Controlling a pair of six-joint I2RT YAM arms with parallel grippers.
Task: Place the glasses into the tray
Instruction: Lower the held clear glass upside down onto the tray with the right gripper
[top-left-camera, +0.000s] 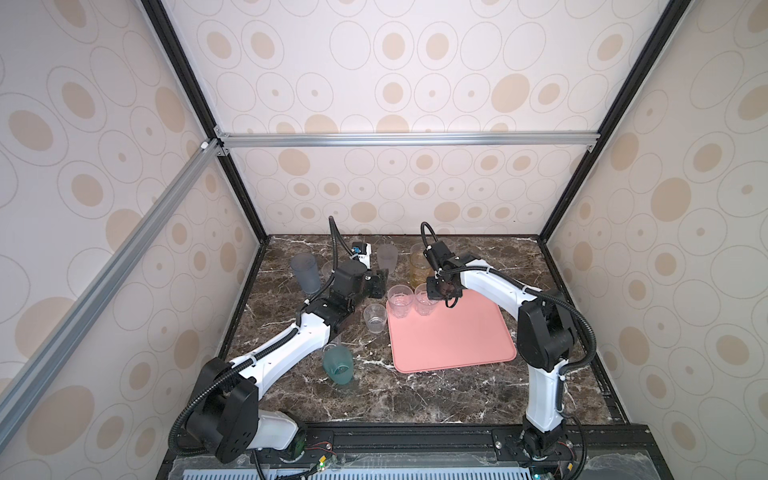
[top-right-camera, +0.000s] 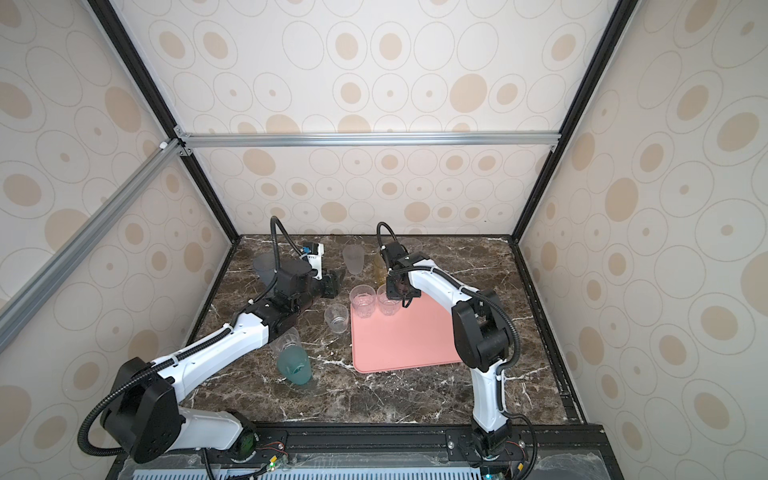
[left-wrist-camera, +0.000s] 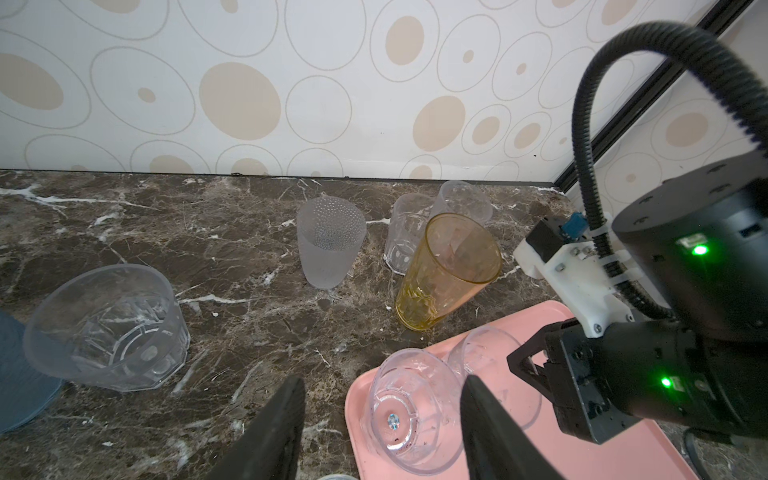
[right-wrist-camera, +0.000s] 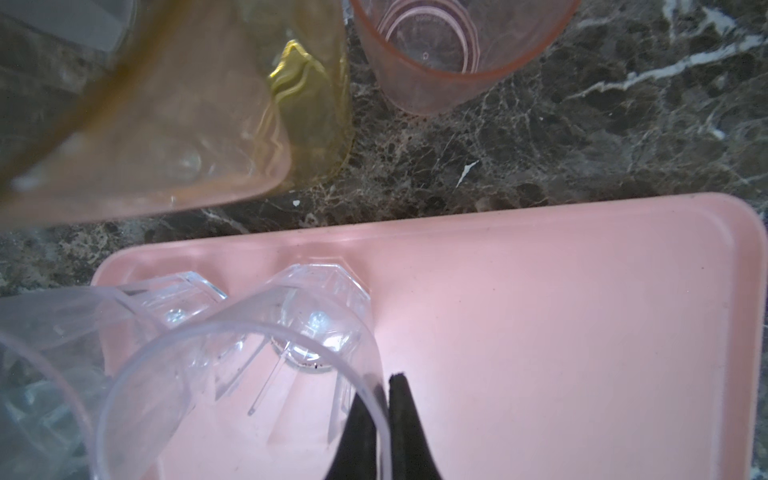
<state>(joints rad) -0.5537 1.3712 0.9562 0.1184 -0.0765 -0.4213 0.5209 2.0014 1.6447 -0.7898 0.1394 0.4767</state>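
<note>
The salmon-pink tray (top-left-camera: 453, 336) lies right of centre, with two short clear glasses side by side in its far left corner. My right gripper (right-wrist-camera: 384, 384) is shut on the rim of the right-hand clear glass (right-wrist-camera: 249, 374), one finger inside and one outside. The neighbouring clear glass (left-wrist-camera: 411, 411) stands upright below my left gripper (left-wrist-camera: 383, 380), which is open and holds nothing. In a top view the left gripper (top-left-camera: 380, 282) hovers just beyond the tray's corner.
Off the tray stand a short clear glass (top-left-camera: 375, 318), a teal one (top-left-camera: 338, 365), a blue-grey one (top-left-camera: 305, 272), a frosted one (top-left-camera: 386, 257), an amber one (top-left-camera: 417, 259) and a pink one (right-wrist-camera: 436, 54). More clear glasses (left-wrist-camera: 409, 232) stand near the back wall.
</note>
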